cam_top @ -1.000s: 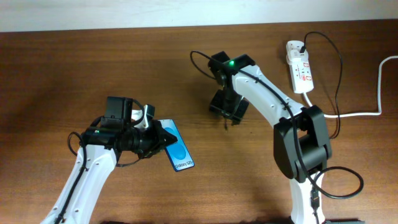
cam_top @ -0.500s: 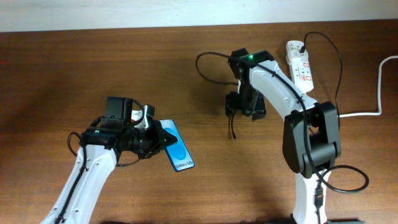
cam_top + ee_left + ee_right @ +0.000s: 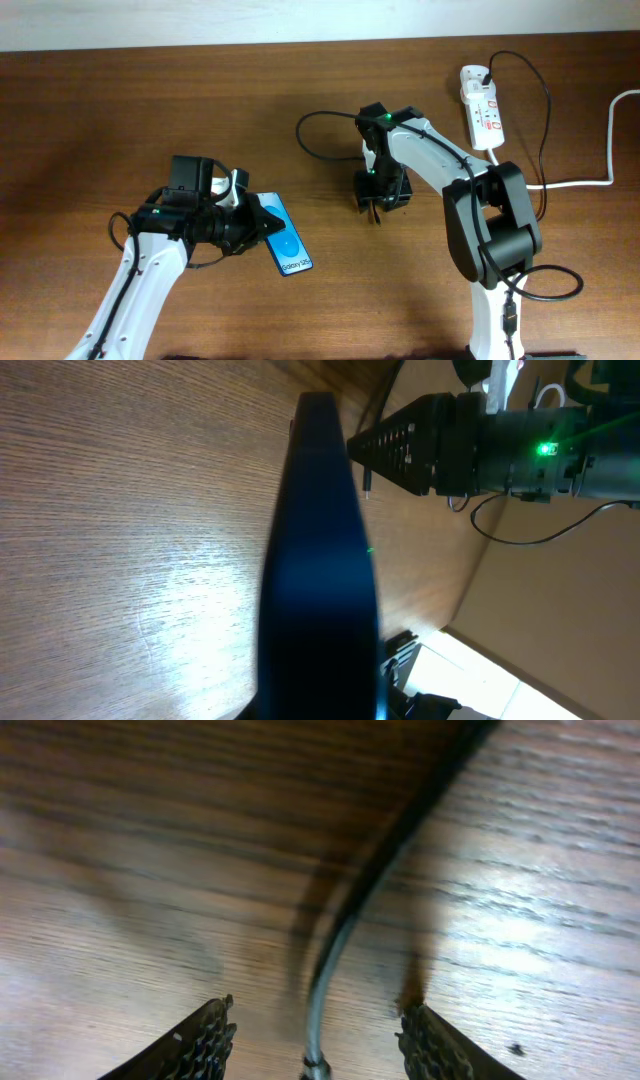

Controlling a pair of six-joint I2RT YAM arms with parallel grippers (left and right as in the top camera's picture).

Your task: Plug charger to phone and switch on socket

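Toward near left, pinching the phone (image 3: pixel 285 238) by its left long side w/ left gripper (image 3: pixel 252 225), blue screen up, "Galaxy S25" end pointing near-right. At centre, hanging right gripper (image 3: pixel 377 200) low over the table (image 3: pixel 120 110), fingers (image 3: pixel 205 1040) spread wide, straddling the charger (image 3: pixel 340 932) w/ neither pad visibly touching it. Spotting the socket (image 3: pixel 482 105) at far right, well apart from both grippers.
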